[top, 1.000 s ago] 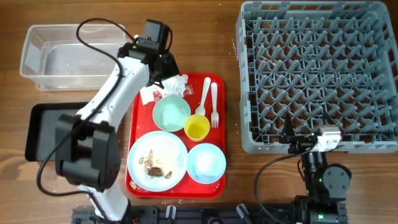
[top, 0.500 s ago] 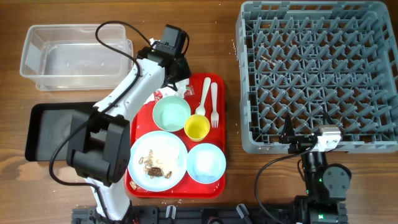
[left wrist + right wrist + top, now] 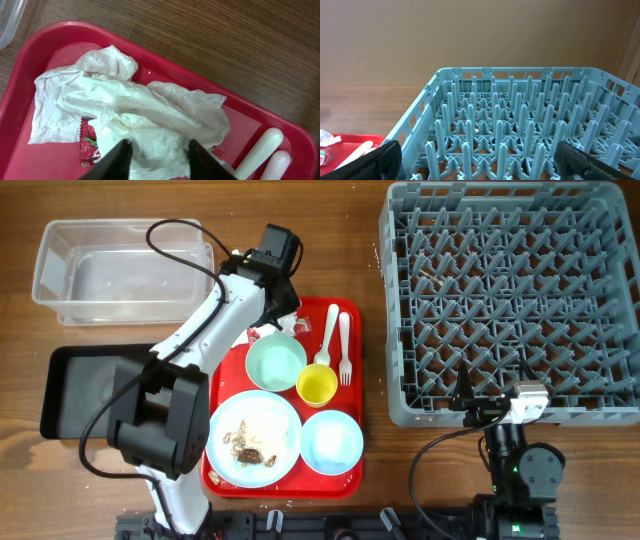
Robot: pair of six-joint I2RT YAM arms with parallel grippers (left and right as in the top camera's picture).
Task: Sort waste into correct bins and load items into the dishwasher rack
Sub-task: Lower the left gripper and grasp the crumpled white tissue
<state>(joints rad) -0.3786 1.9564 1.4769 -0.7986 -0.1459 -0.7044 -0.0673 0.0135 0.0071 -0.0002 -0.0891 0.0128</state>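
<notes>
While the left gripper (image 3: 156, 161) gapes astride the napkin (image 3: 140, 107), a wrapper (image 3: 89, 145) peeks from beneath.

Table (image 3: 330, 220): rack (image 3: 510, 300), tub (image 3: 110, 280), bin (image 3: 75, 395), red tray (image 3: 353, 395)

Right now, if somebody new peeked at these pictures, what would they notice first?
Probably the bright red tray in the middle of the table, with a yellow cup and a plate of food scraps on it. Next comes the big grey rack on the right, the biggest thing there. Then the left tool, open right over a crumpled white napkin at the tray's corner.
</notes>
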